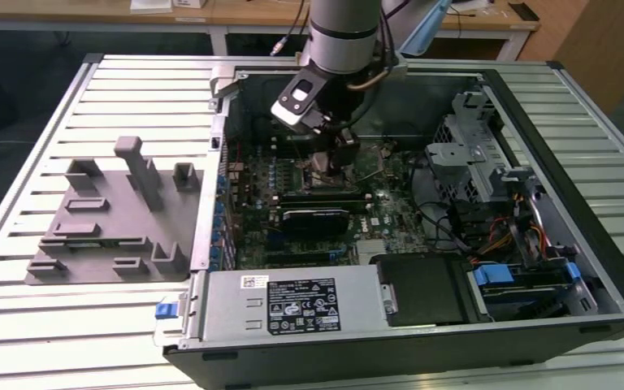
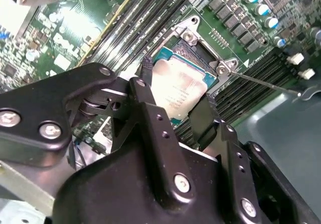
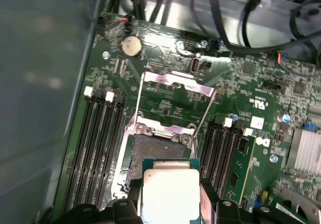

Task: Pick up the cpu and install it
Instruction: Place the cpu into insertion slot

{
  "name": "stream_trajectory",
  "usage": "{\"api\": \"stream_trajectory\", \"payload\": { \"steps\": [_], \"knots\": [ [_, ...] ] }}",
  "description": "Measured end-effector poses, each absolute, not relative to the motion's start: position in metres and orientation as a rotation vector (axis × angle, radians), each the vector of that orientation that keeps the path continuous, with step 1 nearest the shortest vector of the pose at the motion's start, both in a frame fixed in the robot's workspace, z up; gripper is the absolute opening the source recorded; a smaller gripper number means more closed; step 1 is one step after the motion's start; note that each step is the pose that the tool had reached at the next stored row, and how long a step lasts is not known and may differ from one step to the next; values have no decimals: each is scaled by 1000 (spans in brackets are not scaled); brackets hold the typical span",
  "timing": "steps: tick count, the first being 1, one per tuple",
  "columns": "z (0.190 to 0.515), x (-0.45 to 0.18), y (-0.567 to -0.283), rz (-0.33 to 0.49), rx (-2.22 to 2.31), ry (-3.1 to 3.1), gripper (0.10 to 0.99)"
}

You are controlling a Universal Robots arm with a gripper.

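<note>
The cpu (image 2: pixel 181 81), a pale silver square with a thin green rim, sits between the two black fingers (image 2: pixel 144 78) of my gripper (image 2: pixel 177 87), which is shut on its opposite edges. In the first wrist view the cpu (image 3: pixel 170 186) hangs over the near part of the open socket (image 3: pixel 150 151), whose dark pin field shows beyond it. The socket's metal load plate (image 3: pixel 175 82) is flipped up and its lever (image 2: pixel 266 85) is swung out. In the exterior view the gripper (image 1: pixel 334 166) reaches down into the open computer case over the motherboard (image 1: pixel 388 219).
Memory slots (image 3: pixel 98 143) flank the socket on both sides, and a coin battery (image 3: pixel 131 45) and black cables (image 3: pixel 241 28) lie beyond it. A drive cage (image 1: pixel 474 154) and power supply (image 1: pixel 290 305) fill the case. A grey fixture block (image 1: pixel 117 215) stands on the slatted table (image 1: pixel 52 325).
</note>
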State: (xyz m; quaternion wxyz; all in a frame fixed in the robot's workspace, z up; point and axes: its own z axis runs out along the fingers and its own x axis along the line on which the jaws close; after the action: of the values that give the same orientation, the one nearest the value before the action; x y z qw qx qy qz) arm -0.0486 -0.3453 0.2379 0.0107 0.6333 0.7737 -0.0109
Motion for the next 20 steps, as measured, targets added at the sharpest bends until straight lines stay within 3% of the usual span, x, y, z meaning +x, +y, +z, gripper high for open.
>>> {"api": "stream_trajectory", "payload": {
  "steps": [20],
  "knots": [
    [232, -49, -345, 1, 2157, 2255, 541]
  ]
}}
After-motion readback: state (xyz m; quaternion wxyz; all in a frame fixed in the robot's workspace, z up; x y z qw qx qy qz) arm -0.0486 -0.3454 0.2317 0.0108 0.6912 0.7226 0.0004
